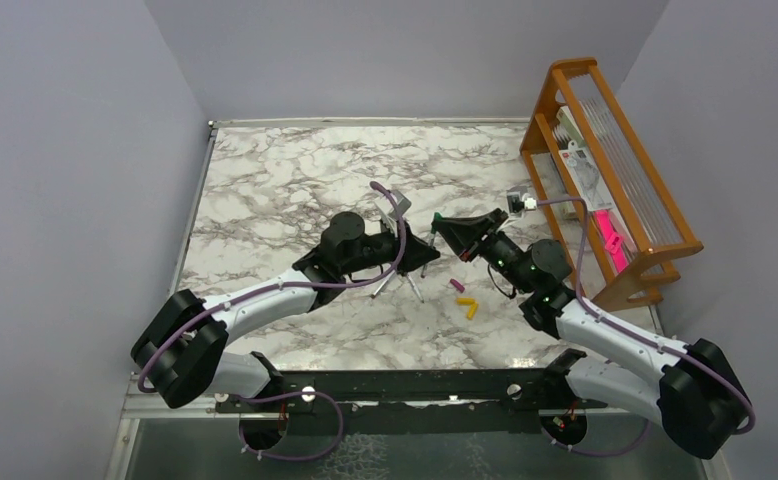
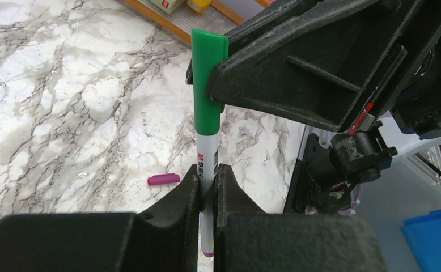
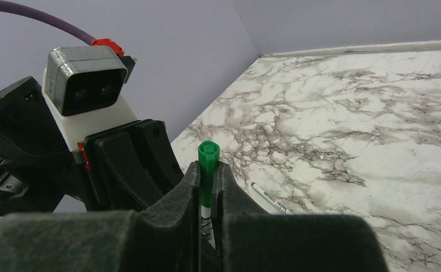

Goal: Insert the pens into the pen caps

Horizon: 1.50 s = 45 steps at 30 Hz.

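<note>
Shows two black claws meeting tip to tip above the middle of a marble table (image 1: pixel 265 180).

At the left gripper (image 2: pixel 208 174): pinches the white printed barrel of one pen (image 2: pixel 206 148), held upright, with its lower end poking out below the fingers (image 2: pixel 173 204).

At the right gripper (image 3: pixel 208 169): clamps tight on the green cap (image 3: pixel 208 152), in line with that barrel and touching it. Cannot tell how far the pen's tip sits inside the cap; hidden by the green plastic and the claw.

From above, shows this pair as a thin pale barrel with a green end between the two claws.

Shows other pens (image 1: pixel 383 287) lying on the marble just beside the left gripper, angled toward each other and partly hidden under it; hard to count.

Shows a magenta cap (image 1: pixel 457 284) and two yellow-orange caps (image 1: pixel 469 307) close together on the marble, near the right arm.

Shows a wooden rack (image 1: pixel 605 170) at the table's far right edge, its contents too small to read.
</note>
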Each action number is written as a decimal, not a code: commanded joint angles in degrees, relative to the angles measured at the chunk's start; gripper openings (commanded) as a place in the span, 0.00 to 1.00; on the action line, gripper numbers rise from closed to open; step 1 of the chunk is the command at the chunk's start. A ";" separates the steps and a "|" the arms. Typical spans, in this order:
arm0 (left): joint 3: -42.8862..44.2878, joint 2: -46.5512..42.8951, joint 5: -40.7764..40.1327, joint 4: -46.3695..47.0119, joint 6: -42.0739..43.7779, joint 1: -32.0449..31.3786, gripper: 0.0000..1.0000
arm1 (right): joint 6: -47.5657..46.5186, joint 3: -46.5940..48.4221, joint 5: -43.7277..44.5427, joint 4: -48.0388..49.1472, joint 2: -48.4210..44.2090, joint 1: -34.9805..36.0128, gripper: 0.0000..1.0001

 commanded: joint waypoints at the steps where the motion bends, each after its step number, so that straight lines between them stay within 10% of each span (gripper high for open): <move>1: 4.56 -2.07 -5.97 12.98 3.97 2.17 0.00 | 0.17 -2.77 -7.97 -11.95 0.70 2.15 0.02; 4: 0.27 -1.98 -8.27 11.22 5.30 2.16 0.00 | -0.78 -1.39 -6.87 -11.89 -1.32 2.13 0.04; 13: -8.30 -1.46 -18.70 6.11 6.70 2.19 0.00 | -3.61 0.06 6.52 -17.90 -11.65 2.15 0.51; 22: 18.26 17.55 -41.85 -25.37 8.23 4.21 0.00 | -4.52 -2.13 11.13 -22.30 -10.26 2.20 0.50; 27: 35.51 31.45 -41.30 -42.05 7.76 8.95 0.00 | -3.21 -4.25 9.81 -20.32 -8.43 2.13 0.48; 37: 43.06 39.45 -36.45 -48.88 4.46 13.22 0.03 | -4.07 -3.44 9.32 -21.03 -5.46 2.05 0.47; 45: 43.02 39.55 -35.67 -48.54 4.77 13.76 0.34 | -2.84 -2.32 7.38 -21.16 -0.84 2.12 0.51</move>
